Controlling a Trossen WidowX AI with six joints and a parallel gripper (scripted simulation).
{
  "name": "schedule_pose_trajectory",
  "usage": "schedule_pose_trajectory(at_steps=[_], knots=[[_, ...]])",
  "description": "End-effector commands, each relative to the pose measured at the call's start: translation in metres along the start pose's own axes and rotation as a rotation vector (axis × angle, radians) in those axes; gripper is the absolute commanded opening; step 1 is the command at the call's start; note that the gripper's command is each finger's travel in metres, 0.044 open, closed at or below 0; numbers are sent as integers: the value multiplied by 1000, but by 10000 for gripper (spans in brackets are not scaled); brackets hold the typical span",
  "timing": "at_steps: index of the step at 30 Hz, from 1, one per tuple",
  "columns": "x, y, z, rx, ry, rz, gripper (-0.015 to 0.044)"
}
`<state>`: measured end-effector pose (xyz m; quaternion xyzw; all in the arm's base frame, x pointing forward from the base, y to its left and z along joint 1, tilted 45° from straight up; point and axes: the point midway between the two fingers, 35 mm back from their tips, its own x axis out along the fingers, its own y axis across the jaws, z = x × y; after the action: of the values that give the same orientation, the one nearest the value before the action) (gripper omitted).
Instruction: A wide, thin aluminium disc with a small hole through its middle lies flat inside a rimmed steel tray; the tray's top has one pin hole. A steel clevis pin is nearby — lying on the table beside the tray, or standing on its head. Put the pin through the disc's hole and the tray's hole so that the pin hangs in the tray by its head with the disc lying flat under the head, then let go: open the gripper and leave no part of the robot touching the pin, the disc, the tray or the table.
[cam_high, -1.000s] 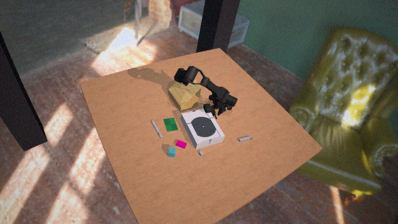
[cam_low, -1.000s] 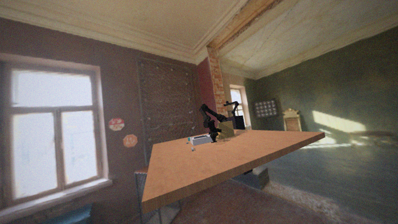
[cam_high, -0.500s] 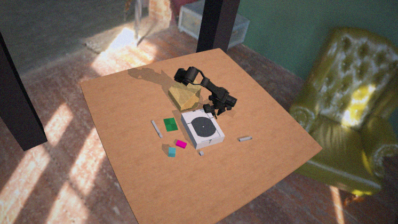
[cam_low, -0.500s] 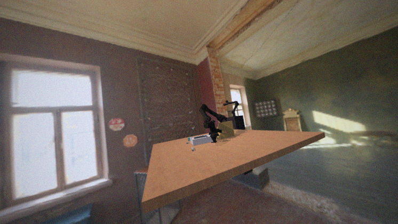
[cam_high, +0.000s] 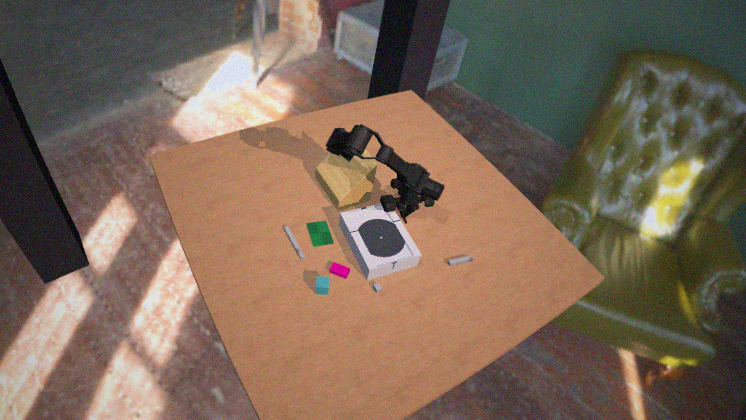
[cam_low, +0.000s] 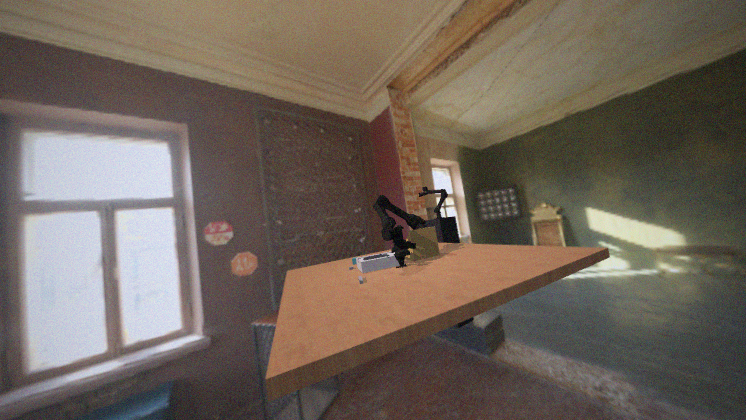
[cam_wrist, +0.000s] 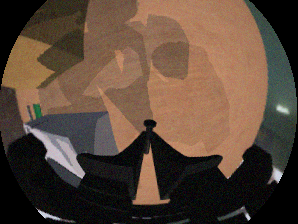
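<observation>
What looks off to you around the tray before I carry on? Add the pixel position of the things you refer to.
Nothing stands out: the disc (cam_high: 377, 245) lies flat inside the rim of the tray (cam_high: 360, 264) (cam_low: 376, 264), and the tool (cam_wrist: 148, 133) is shut on the pin (cam_wrist: 149, 124), whose head shows at the fingertips. No spill or damage is visible.

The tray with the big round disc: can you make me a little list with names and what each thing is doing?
tray: white, sitting on the table
disc: dark and round, lying flat in the tray, small hole in its middle
hand: beside the tray, shut on the pin
pin: between the fingertips, not in the disc's hole
green square: flat on the table
pink block: on the table, near the tray
blue block: near the pink block
</observation>
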<state>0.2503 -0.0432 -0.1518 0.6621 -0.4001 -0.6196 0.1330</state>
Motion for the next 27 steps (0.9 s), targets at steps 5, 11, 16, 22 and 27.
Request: schedule_pose_trajectory(at_steps=[5,11,16,22,27], knots=[[-5,0,1,-3,-4,0,0],[-25,0,0,0,0,-2,0],[-42,-1,0,0,0,-3,0],[-60,-1,-1,0,-1,-4,0],[-70,-1,-1,0,-1,-4,0]])
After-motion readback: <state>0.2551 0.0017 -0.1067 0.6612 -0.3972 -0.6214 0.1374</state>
